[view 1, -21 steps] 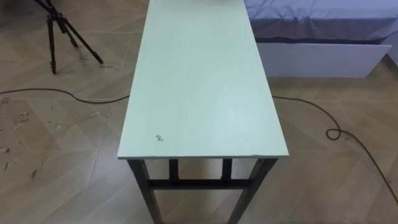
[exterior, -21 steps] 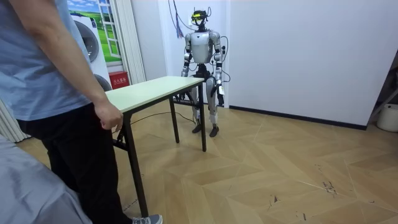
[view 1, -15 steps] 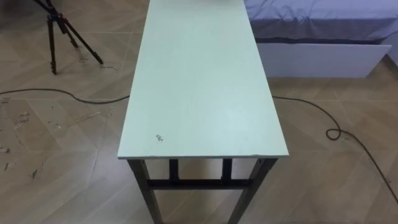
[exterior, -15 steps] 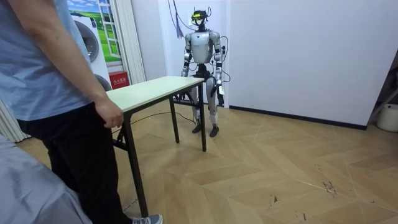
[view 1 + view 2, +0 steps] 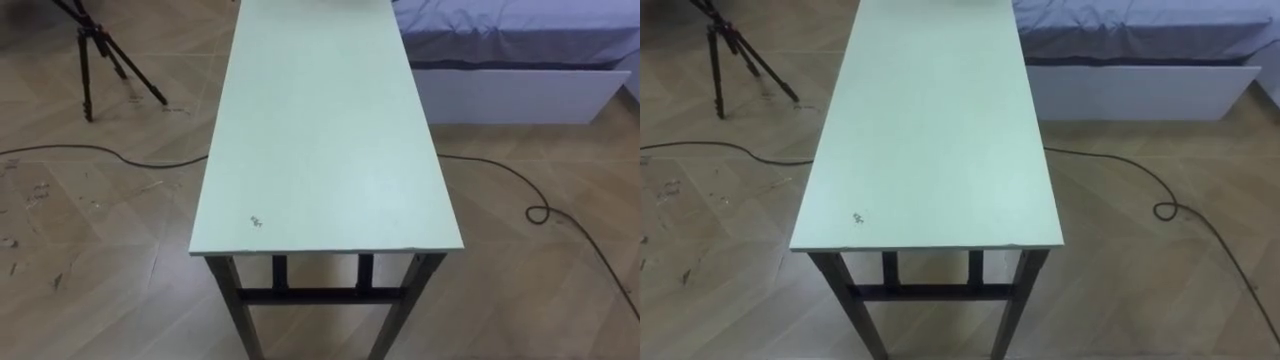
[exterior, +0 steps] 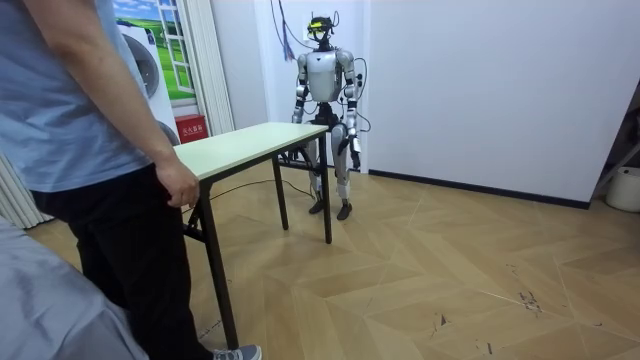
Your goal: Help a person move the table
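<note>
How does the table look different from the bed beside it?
The table has a pale green top, while the bed has a bluish-purple sheet over a white base. The table stands on thin dark legs with open space under it, while the bed's solid base goes right down to the floor. Both stand on the same wooden floor.

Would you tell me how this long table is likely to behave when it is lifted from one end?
The table probably stays stiff: a flat board top on dark legs braced by a crossbar. Long and narrow, it may swing or tip sideways unless both ends rise together.
</note>
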You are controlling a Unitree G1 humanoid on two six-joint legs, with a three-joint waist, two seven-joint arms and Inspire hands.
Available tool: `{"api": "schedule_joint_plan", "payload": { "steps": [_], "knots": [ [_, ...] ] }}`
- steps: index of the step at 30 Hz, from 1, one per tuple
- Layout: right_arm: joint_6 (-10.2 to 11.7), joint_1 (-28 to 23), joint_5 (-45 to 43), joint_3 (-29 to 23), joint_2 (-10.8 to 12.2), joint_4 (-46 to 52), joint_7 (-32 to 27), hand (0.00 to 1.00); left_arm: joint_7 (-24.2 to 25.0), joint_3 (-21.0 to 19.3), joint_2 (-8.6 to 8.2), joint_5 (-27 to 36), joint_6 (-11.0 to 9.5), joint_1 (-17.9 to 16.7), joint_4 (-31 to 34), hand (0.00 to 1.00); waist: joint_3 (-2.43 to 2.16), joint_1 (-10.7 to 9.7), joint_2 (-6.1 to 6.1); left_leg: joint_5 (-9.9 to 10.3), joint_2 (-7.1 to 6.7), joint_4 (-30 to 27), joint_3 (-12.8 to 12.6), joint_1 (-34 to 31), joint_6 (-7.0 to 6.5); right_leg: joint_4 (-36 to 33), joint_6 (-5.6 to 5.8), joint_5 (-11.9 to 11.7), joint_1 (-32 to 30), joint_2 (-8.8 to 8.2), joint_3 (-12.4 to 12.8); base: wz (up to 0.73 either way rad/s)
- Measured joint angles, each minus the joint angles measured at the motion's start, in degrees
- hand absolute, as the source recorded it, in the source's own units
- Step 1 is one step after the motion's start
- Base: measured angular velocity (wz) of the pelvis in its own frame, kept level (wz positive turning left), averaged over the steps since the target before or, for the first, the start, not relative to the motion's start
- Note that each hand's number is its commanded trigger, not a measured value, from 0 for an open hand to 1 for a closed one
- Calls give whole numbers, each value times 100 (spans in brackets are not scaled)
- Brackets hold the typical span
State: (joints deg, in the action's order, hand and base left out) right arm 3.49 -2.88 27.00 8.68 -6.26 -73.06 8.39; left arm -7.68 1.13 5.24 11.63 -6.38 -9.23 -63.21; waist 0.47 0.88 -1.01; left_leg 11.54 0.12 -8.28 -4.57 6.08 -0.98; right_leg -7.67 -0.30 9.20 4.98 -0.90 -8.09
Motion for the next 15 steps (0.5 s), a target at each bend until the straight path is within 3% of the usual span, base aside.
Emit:
{"api": "schedule_joint_plan", "payload": {
  "steps": [5,7,11,15],
  "knots": [
    [-117,0,733,-220,-20,89,302,0,754,-26,21,1422,200,8,-159,0,-1,70,13,3,-1,-2,4,-49,-3,1,2,2,-6,-2,-15,0],
    [-306,-100,1078,-309,-70,537,473,0,1110,-46,25,2012,335,-64,-158,0,-1,92,41,6,-1,-41,-2,-106,-6,-2,2,1,-38,-7,-22,0],
    [-368,-332,1723,-619,-98,1162,739,0,1526,-102,50,3015,566,-212,0,0,-11,65,83,8,-7,-113,-8,-128,-5,-4,2,1,-4,-26,-72,8],
    [-463,-608,2514,-387,-80,1945,847,0,1742,364,93,4094,608,-391,479,0,-12,68,113,8,2,-115,-9,-142,-5,-13,-6,13,-2,-17,-111,5]
  ]
}}
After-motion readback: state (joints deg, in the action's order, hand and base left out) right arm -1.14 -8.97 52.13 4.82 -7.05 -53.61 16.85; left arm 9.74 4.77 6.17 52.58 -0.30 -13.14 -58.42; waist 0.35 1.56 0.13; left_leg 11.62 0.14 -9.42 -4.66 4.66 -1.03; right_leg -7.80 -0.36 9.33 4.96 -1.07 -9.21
